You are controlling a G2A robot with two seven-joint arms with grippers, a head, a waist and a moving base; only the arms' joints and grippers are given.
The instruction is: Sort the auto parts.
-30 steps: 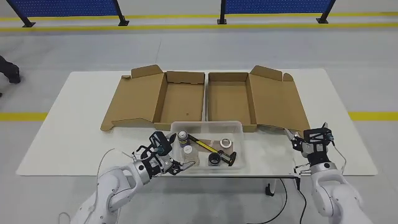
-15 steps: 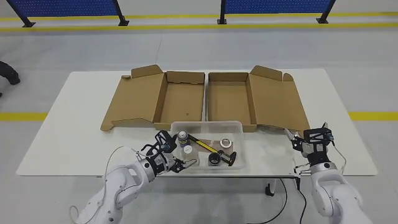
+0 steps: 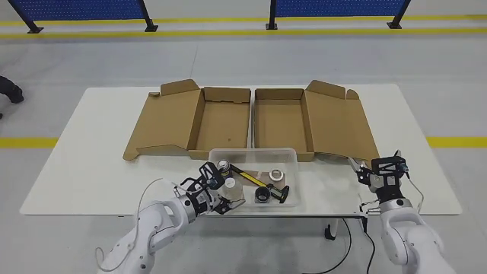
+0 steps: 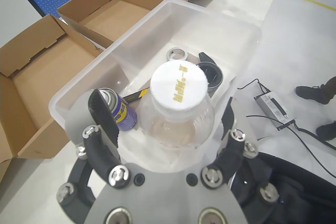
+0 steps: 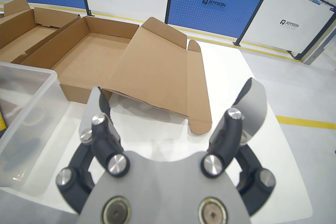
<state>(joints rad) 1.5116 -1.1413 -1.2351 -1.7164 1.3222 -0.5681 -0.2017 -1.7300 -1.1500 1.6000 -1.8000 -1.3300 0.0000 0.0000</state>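
From the top, the left gripper [image 3: 217, 195] sits at the near left corner of the clear bin [image 3: 251, 152], by the white-capped bottle [image 3: 231, 189]. The bin lies mid-way along the worktop's [image 3: 91, 167] near edge, with two open cardboard boxes [image 3: 221, 125] behind it. The right gripper [image 3: 378, 169] is near the near right corner.

Left wrist: its fingers [image 4: 102, 114] are spread apart on either side of the upright bottle, which stands beside a blue spray can [image 4: 122, 112], a metal ring [image 4: 177, 53] and a black round part [image 4: 211, 74].

Right wrist: fingers [image 5: 101, 107] apart, holding nothing.
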